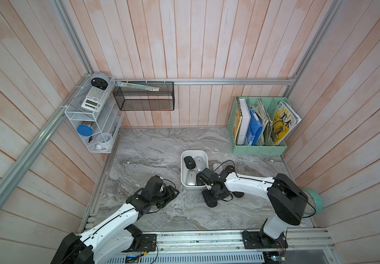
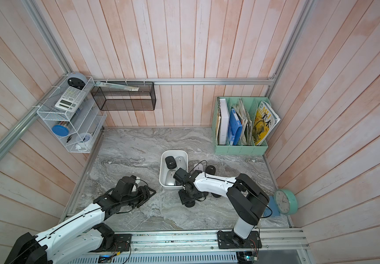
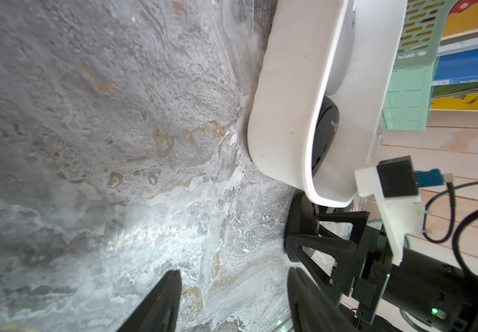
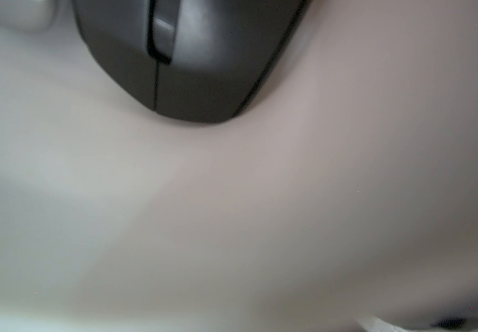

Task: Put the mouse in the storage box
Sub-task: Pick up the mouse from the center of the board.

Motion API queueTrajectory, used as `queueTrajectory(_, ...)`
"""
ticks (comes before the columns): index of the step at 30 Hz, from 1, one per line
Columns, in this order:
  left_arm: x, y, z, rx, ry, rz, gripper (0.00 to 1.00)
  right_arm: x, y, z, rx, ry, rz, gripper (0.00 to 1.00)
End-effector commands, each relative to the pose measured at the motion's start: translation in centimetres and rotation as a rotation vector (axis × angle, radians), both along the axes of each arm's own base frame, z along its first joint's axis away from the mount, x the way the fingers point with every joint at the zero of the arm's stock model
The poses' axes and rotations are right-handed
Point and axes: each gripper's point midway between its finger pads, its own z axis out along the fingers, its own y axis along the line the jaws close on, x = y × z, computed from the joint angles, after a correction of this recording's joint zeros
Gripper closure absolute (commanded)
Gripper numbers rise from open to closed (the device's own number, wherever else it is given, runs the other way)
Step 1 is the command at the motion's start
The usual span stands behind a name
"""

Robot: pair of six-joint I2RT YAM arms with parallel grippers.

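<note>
White plastic walled the storage box (image 1: 194, 151), which sat mid-counter (image 1: 150, 160) with mice already inside: a logo-topped black mouse (image 1: 188, 161), a silver mouse (image 1: 199, 163) beside it, a second silver mouse (image 1: 191, 177) nearer the arms, and a dark grey mouse (image 4: 191, 57) lying on the box floor, close under the right wrist camera; outside, a pale mouse (image 1: 216, 166) and a dark mouse (image 1: 230, 169) lay just beside the box's right wall, partly behind the right arm (image 1: 248, 182). The step in hand looked like another pickup; the right pincer (image 3: 301, 228) was down at the counter just off the box's near corner, its trussed fingers either side of a rounded black mouse (image 3: 299, 209); whether they had clamped on it I could not tell. The left pincer (image 3: 232, 301) hung released, nothing between its fingers, near the box but apart from it. The next move, as I judged it, called for a firm grip across that mouse's flanks, a lift clear of the low rim, and a short carry to whatever bare floor the crowded box offered.
</note>
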Motion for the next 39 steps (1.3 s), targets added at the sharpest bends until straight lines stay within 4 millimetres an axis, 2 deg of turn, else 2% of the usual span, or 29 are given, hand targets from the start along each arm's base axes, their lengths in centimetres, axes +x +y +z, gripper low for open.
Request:
queueTrajectory(1,0.6,-0.3,0.6,-0.001,-0.02,0.0,0.36,-2.1,-2.4,-1.9,-0.094,0.053,-0.006,0.41)
queueTrajectory(5,0.7,-0.8,0.8,-0.023,-0.024,-0.008,0.36,-2.6,-2.7,-1.1,-0.084,0.03,-0.004,0.42)
queueTrajectory(13,2.5,-3.7,3.4,-0.148,-0.104,-0.073,0.31,-2.9,-3.7,3.5,-0.015,-0.073,-0.041,0.44)
queueTrajectory(21,4.2,-4.8,4.8,-0.175,-0.132,-0.079,0.3,-1.5,-3.8,7.7,0.007,-0.173,-0.024,0.43)
queueTrajectory(26,6.0,-3.2,6.0,-0.211,-0.129,-0.01,0.29,1.0,-2.9,10.5,0.001,-0.285,-0.035,0.42)
queueTrajectory(31,7.5,-1.6,6.0,-0.221,-0.068,0.037,0.29,4.5,-0.2,13.2,0.045,-0.417,-0.02,0.42)
queueTrajectory(35,8.1,0.0,5.0,-0.119,-0.022,0.085,0.28,7.8,2.2,14.0,0.093,-0.479,-0.04,0.42)
queueTrajectory(39,9.5,0.4,6.5,-0.109,-0.07,0.105,0.28,11.0,5.3,14.1,0.138,-0.478,-0.052,0.42)
